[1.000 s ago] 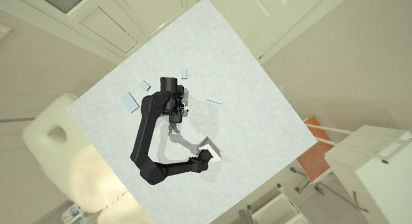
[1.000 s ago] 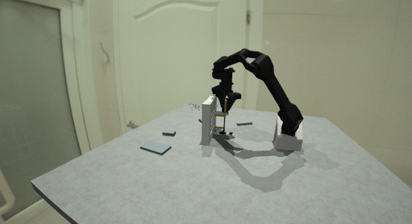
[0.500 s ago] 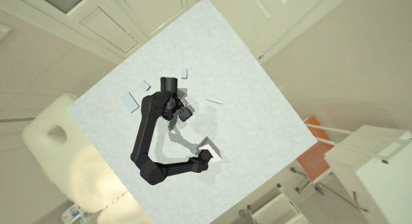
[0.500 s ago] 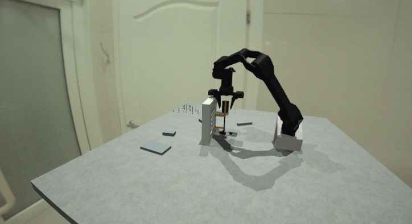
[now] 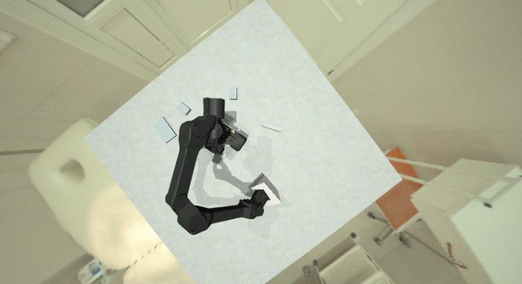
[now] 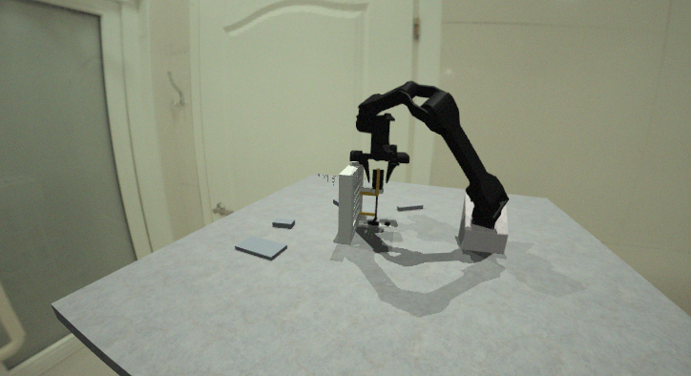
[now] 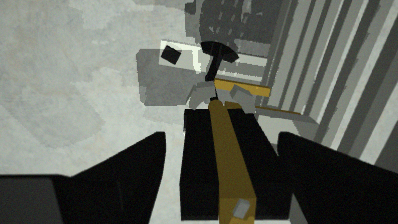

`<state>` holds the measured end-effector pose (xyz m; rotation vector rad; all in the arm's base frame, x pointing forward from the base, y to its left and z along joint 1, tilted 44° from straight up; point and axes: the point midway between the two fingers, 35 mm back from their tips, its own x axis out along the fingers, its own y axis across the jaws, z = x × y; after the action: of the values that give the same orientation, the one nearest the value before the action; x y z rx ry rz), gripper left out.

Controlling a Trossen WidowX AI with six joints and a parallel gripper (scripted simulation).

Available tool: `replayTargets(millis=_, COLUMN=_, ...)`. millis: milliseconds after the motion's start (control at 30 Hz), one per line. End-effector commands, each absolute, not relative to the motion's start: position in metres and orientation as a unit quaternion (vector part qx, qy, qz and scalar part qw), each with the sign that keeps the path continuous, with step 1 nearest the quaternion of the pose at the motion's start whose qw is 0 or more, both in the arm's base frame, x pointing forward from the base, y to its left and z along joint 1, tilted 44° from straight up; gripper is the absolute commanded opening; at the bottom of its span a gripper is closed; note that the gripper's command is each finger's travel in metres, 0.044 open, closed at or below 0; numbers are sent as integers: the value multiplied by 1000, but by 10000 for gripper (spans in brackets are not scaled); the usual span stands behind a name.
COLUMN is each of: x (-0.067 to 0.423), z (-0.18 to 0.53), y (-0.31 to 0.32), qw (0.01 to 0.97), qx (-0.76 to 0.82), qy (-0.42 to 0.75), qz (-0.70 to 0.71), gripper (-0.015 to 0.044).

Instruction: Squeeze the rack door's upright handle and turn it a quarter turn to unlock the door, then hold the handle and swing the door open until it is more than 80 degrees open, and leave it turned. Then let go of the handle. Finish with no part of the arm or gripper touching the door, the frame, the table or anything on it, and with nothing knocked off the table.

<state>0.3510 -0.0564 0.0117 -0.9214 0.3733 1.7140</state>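
Observation:
The rack (image 6: 345,204) stands upright on the table in the exterior view; its ribbed side (image 7: 340,75) is at the right in the wrist view. The upright handle (image 6: 378,178) (image 7: 227,150) is black with an ochre strip, and ochre brackets join it to the rack side. My gripper (image 6: 378,180) (image 7: 221,140) points down and is open, with its fingers on either side of the handle's upper part. Gaps show between both fingers and the handle. The arm hides most of the rack in the top view, so I cannot tell the door's angle.
A large flat block (image 5: 164,130) (image 6: 261,247) and a small block (image 5: 184,108) (image 6: 282,222) lie to the left of the rack in the exterior view. Another small block (image 5: 233,93) and a narrow piece (image 5: 271,127) (image 6: 409,208) lie farther along the table (image 5: 310,135) (image 6: 241,315).

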Motion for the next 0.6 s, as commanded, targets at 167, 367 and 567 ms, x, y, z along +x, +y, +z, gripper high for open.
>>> replayTargets(millis=167, x=351, z=12, y=-54, qw=545, qx=-391, qy=153, qz=726, gripper=215)
replayTargets(millis=367, x=351, z=12, y=-54, qw=545, qx=-391, qy=153, qz=726, gripper=175)
replayTargets(millis=567, x=351, z=12, y=-54, qw=545, qx=-391, qy=153, qz=726, gripper=135)
